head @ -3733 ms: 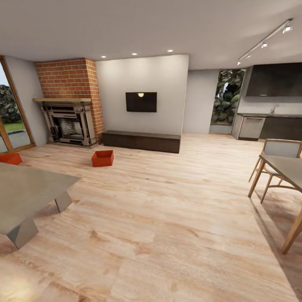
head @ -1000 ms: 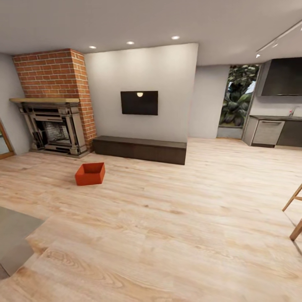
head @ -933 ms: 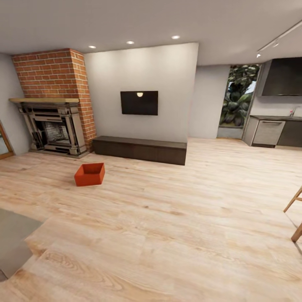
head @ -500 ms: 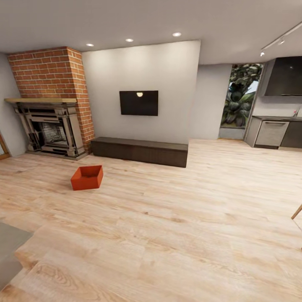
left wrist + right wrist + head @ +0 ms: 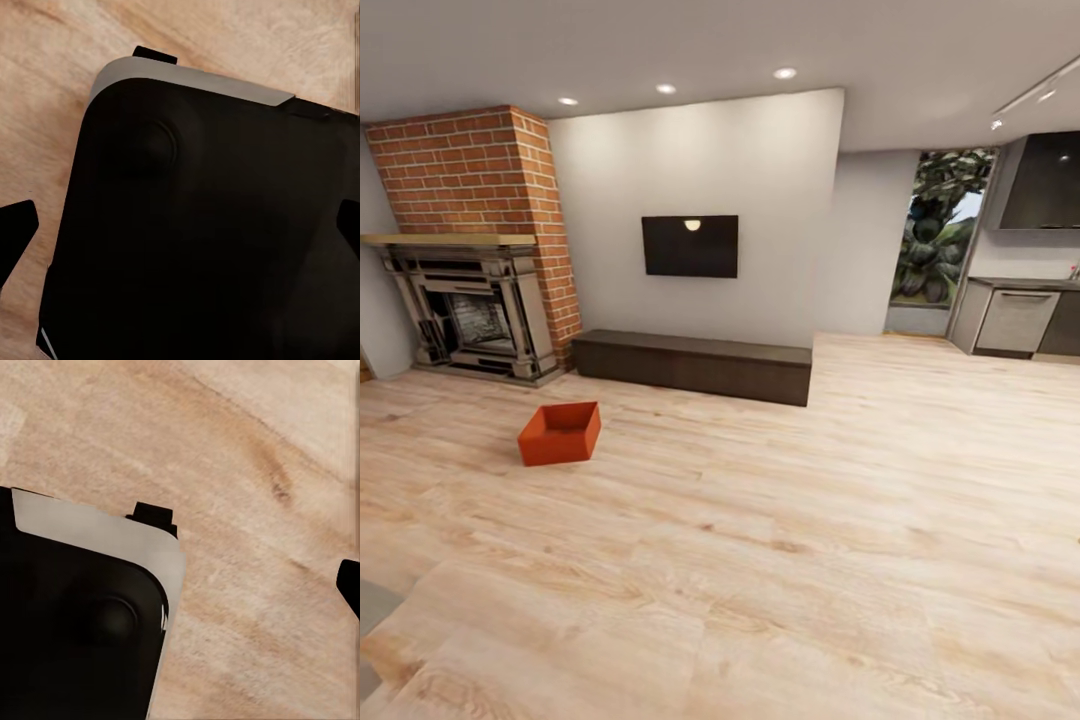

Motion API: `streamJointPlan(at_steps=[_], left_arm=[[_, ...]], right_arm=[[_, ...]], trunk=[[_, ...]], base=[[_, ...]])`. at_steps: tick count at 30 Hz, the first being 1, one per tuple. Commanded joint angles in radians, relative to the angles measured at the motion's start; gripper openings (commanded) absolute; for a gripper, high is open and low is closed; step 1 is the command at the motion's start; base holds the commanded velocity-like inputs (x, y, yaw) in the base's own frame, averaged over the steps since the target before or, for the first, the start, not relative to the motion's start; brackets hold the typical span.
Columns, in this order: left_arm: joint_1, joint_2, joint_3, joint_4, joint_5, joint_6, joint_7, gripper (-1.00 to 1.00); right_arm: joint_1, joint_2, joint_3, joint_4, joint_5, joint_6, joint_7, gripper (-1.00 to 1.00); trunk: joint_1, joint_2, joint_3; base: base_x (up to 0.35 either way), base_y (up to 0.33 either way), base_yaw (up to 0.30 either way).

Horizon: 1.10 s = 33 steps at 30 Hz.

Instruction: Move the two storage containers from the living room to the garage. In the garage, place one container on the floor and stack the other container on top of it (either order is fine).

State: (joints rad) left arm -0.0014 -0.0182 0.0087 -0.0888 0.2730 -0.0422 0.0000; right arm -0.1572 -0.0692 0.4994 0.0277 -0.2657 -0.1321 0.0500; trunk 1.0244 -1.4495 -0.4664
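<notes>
One red-orange storage container sits open-topped on the light wood plank floor of the living room, left of centre in the head view, in front of the fireplace. In the left wrist view my left gripper is open, its dark fingertips far apart at the picture's two edges, with nothing between them. In the right wrist view my right gripper hangs over bare planks; one fingertip shows at the edge, and the other is lost against the dark base.
A brick fireplace stands at the back left. A low dark bench runs along the wall under a TV. Kitchen units are at the far right. A grey table corner pokes in at the lower left. My black base lies below both wrists.
The camera has moved forward, so the whole view has shifted. The container now looks larger and lower left. A second container, most of the grey table and the dining chairs have slid out of view.
</notes>
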Motion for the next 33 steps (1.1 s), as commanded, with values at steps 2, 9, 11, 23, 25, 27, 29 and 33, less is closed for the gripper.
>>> streamJointPlan(at_steps=[2,9,11,23,25,27,29,33], left_arm=[[0.0,0.0,0.0,0.0,0.005,-0.002,0.0,1.0],[0.0,0.0,0.0,0.0,0.005,-0.002,0.0,1.0],[0.0,0.0,0.0,0.0,0.005,-0.001,0.0,1.0],[0.0,0.0,0.0,0.0,0.005,-0.001,0.0,1.0],[0.0,0.0,0.0,0.0,0.005,-0.001,0.0,1.0],[0.0,0.0,0.0,0.0,0.005,-0.001,0.0,1.0],[0.0,0.0,0.0,0.0,0.005,-0.001,0.0,1.0],[0.0,0.0,0.0,0.0,0.005,-0.001,0.0,1.0]], right_arm=[[-0.001,0.0,0.007,0.003,-0.01,-0.006,0.005,1.0],[-0.001,0.0,0.007,0.003,-0.01,-0.009,0.004,1.0],[-0.002,0.0,0.007,0.003,-0.01,-0.009,0.004,1.0],[-0.002,0.0,0.007,0.003,-0.01,-0.009,0.004,1.0],[-0.002,0.0,0.007,0.003,-0.01,-0.009,0.004,1.0],[-0.001,0.0,0.007,0.003,-0.01,-0.009,0.004,1.0],[-0.001,0.0,0.007,0.003,-0.01,-0.009,0.004,1.0],[-0.002,0.0,0.007,0.003,-0.01,-0.008,0.004,1.0]], trunk=[[0.001,0.0,-0.001],[0.001,0.0,-0.001],[0.001,0.0,-0.001],[0.001,0.0,-0.001],[0.001,0.0,-0.001],[0.001,0.0,-0.001],[0.001,0.0,-0.001],[0.001,0.0,-0.001]], base=[[0.324,0.0,0.0],[0.324,0.0,0.0],[0.324,0.0,0.0],[0.324,0.0,0.0],[0.324,0.0,0.0],[0.324,0.0,0.0],[0.324,0.0,0.0],[0.324,0.0,0.0]])
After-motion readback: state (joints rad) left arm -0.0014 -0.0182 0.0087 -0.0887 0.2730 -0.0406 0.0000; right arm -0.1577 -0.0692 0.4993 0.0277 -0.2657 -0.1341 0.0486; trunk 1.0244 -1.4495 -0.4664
